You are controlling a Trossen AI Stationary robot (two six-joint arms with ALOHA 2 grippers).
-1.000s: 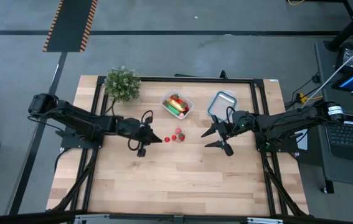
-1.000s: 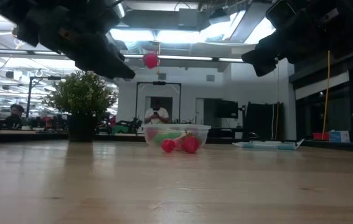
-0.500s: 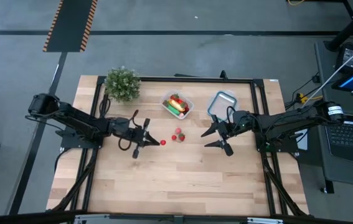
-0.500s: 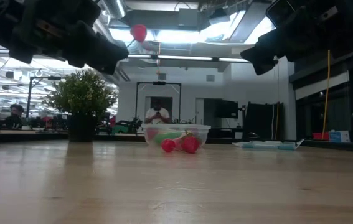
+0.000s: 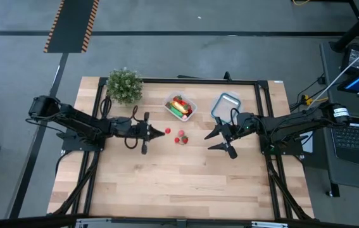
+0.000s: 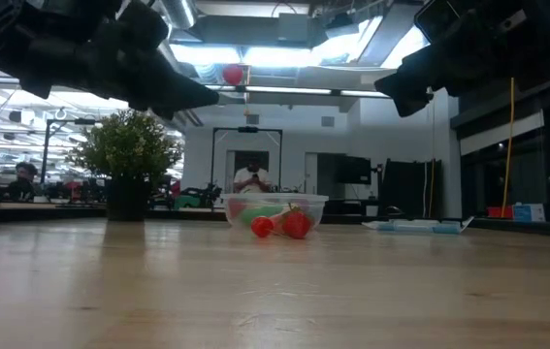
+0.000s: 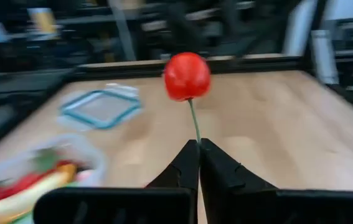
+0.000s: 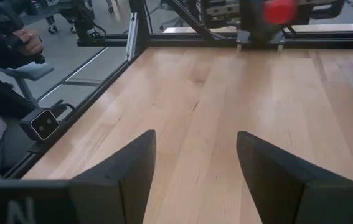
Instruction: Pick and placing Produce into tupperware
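Observation:
My left gripper point(image 5: 159, 132) is shut on a small round red toy fruit point(image 7: 187, 76) with a thin green stem, and carries it above the table point(image 6: 233, 74). It hovers left of three small pieces point(image 5: 180, 136) lying on the wood just in front of the tupperware. The clear tupperware point(image 5: 180, 106) sits at the far middle and holds the yellow banana, a green piece and red pieces. My right gripper point(image 5: 208, 142) hangs open to the right of the loose pieces, fingers wide apart point(image 8: 195, 168), touching nothing. My left gripper pinches the thin green stem point(image 7: 195, 127) of the red fruit between its two fingertips point(image 7: 185, 163), at the stem's free end. The fingers lie level, pointing toward the table's right. The fruit stands out beyond the fingertips, lifted clear of the table.
A bushy potted plant point(image 5: 124, 84) stands at the far left. The clear blue-rimmed piece point(image 5: 225, 106) lies flat to the right of the tupperware. A black frame runs along the table edges. Bare wood fills the near half of the table. People are in the room behind.
My left gripper, still shut on the stem, has moved toward the far edge and the tupperware, carrying the red fruit with it. The fruit now hangs slightly higher. The gripper has also turned about its axis.

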